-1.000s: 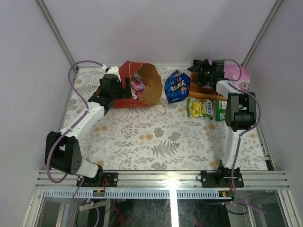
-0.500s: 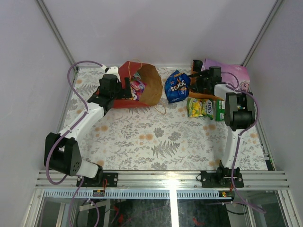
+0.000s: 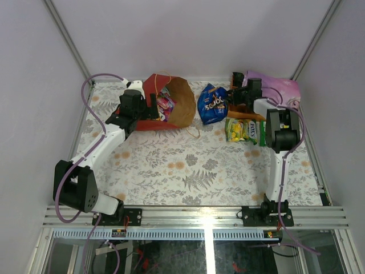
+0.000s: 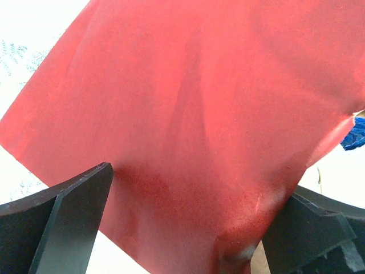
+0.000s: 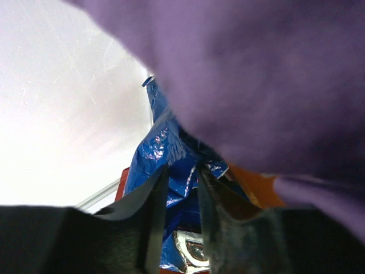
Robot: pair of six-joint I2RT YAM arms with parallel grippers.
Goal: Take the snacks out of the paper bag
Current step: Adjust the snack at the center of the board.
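The paper bag (image 3: 157,85) lies on its side at the back left, red outside, its brown mouth facing right. Pink and purple snack packets (image 3: 165,105) show inside it. My left gripper (image 3: 151,108) is open, and its fingers straddle the bag's red wall (image 4: 199,103). The blue Doritos bag (image 3: 213,104) lies right of the paper bag. My right gripper (image 3: 232,98) is shut on that blue bag's crinkled edge (image 5: 159,154), with foil between its narrowed fingers (image 5: 154,200).
A yellow-green pack (image 3: 240,130) and a green pack (image 3: 264,132) lie in front of the right gripper. An orange tray (image 3: 248,114) holds a folded purple cloth (image 3: 276,87) at the back right; the cloth (image 5: 256,74) fills the top of the right wrist view.
My right gripper swung left off the purple cloth and narrowed onto the blue Doritos bag, which shifted slightly left. The left arm and paper bag have not moved.
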